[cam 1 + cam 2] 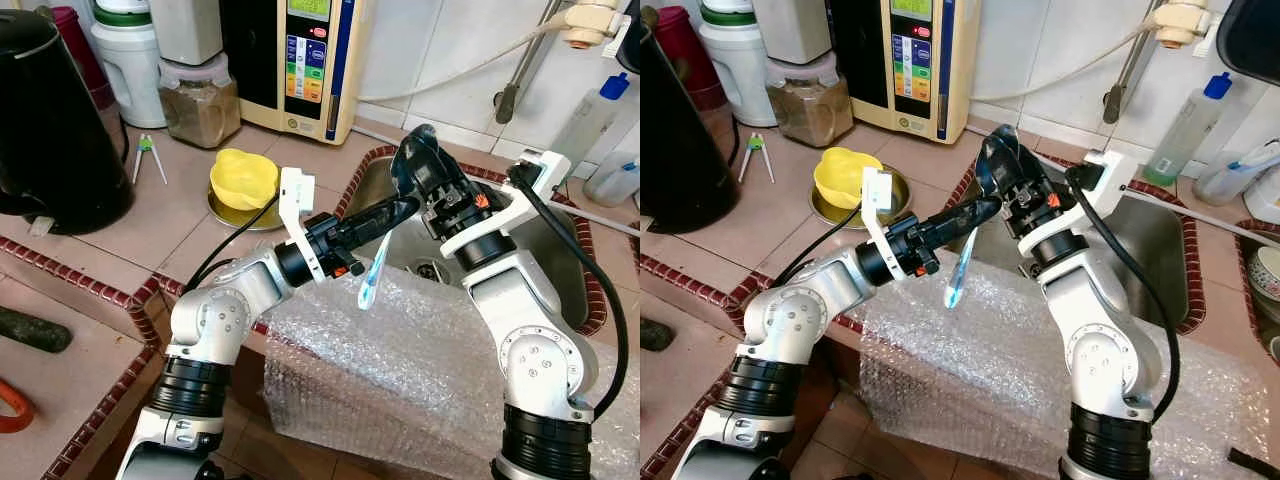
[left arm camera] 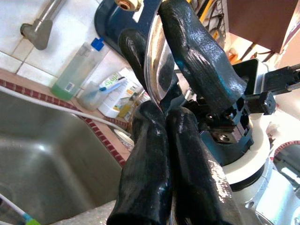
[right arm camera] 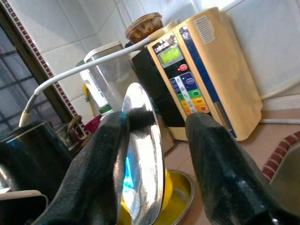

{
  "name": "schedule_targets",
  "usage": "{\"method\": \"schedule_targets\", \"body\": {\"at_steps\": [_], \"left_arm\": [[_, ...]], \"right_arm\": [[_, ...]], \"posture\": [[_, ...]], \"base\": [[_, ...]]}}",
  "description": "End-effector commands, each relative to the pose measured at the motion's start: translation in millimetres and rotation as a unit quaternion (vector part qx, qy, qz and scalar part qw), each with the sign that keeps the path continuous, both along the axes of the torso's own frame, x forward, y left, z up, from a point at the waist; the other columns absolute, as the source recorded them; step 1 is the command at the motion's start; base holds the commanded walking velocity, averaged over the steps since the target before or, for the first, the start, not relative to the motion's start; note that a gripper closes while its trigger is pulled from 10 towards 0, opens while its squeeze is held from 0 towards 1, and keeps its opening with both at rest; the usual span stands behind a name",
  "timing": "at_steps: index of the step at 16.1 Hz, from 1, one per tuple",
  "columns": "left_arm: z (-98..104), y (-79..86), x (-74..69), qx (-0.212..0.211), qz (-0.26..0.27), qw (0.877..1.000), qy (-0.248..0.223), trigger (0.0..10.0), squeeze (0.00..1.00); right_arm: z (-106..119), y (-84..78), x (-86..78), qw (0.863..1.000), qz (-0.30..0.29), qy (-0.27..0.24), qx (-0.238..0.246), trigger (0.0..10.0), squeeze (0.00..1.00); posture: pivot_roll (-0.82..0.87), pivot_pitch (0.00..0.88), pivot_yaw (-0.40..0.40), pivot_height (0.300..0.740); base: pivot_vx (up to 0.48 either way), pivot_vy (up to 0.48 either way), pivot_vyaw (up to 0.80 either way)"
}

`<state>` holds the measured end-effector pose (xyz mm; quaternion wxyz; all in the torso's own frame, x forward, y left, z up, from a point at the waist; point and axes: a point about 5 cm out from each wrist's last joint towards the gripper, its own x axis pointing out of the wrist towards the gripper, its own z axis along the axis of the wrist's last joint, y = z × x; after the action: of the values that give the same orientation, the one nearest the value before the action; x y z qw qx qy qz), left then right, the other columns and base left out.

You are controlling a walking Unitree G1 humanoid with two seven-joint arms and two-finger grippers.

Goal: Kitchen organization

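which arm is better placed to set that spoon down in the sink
Left, probably. The left gripper is pinched shut on the spoon and reaches over the sink. The right gripper merely flanks its bowl, open.

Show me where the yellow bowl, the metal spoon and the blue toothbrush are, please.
yellow bowl (image 1: 243, 178): left eye view, on its upturned yellow body.
metal spoon (image 3: 143, 154): right wrist view, on its shiny bowl.
blue toothbrush (image 1: 372, 283): left eye view, on its clear blue handle, over the bubble wrap.
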<state>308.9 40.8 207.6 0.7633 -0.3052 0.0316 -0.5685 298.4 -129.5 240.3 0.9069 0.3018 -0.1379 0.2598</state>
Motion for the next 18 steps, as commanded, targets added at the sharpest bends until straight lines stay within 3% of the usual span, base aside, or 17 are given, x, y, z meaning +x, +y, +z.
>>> {"method": "schedule_targets", "body": {"at_steps": [1, 6, 11, 12, 13, 14, 17, 18], "left_arm": [[8, -9.8, -9.4, -0.001, -0.042, 0.999, -0.024, 0.0, 0.0], [5, -5.3, -8.6, 0.01, -0.042, 0.999, -0.02, 0.0, 0.0], [1, -3.1, -2.6, 0.031, -0.011, 0.999, -0.018, 0.0, 0.0], [-1, -2.3, -1.1, 0.047, 0.001, 0.999, -0.027, 3.2, 0.0], [-2, -2.3, -0.8, 0.057, 0.005, 0.998, -0.033, 7.4, 0.0], [-6, -2.1, -0.8, 0.063, 0.006, 0.998, -0.027, 10.0, 0.0], [-13, 1.1, 4.0, 0.085, 0.043, 0.995, -0.025, 10.0, 0.0], [-13, 3.0, 7.6, 0.091, 0.062, 0.994, -0.024, 10.0, 0.83]], "right_arm": [[-3, -6.1, 0.8, 1.0, -0.007, 0.012, 0.0, 0.0, 0.0], [-8, -8.5, -0.5, 1.0, 0.005, 0.023, 0.007, 0.0, 0.0], [-9, -12.3, 3.3, 0.999, -0.013, 0.025, -0.027, 0.0, 0.0], [-10, -12.4, 3.7, 0.999, -0.017, 0.026, -0.037, 0.0, 0.0], [-11, -12.4, 3.9, 0.999, -0.017, 0.027, -0.04, 0.0, 0.0], [-14, -12.3, 4.1, 0.998, -0.019, 0.031, -0.043, 0.0, 0.0], [-19, -14.6, 7.9, 0.993, -0.055, 0.03, -0.095, 0.0, 0.0], [-18, -15.7, 10.4, 0.99, -0.07, 0.025, -0.119, 0.0, 0.0]], "posture": [[-0.04, 0.083, -0.067, 0.74], [-0.03, 0.08, -0.068, 0.74], [-0.03, 0.076, -0.072, 0.74], [-0.03, 0.075, -0.073, 0.74], [-0.03, 0.078, -0.075, 0.74], [-0.02, 0.079, -0.074, 0.74], [-0.02, 0.082, -0.074, 0.74], [-0.02, 0.082, -0.073, 0.74]], "base": [[0.0, 0.0, 0.0], [0.0, 0.0, 0.0], [0.0, 0.0, 0.0], [0.0, 0.0, 0.0], [0.0, 0.0, 0.0], [0.0, 0.0, 0.0], [0.0, 0.0, 0.0], [0.0, 0.0, 0.0]]}}
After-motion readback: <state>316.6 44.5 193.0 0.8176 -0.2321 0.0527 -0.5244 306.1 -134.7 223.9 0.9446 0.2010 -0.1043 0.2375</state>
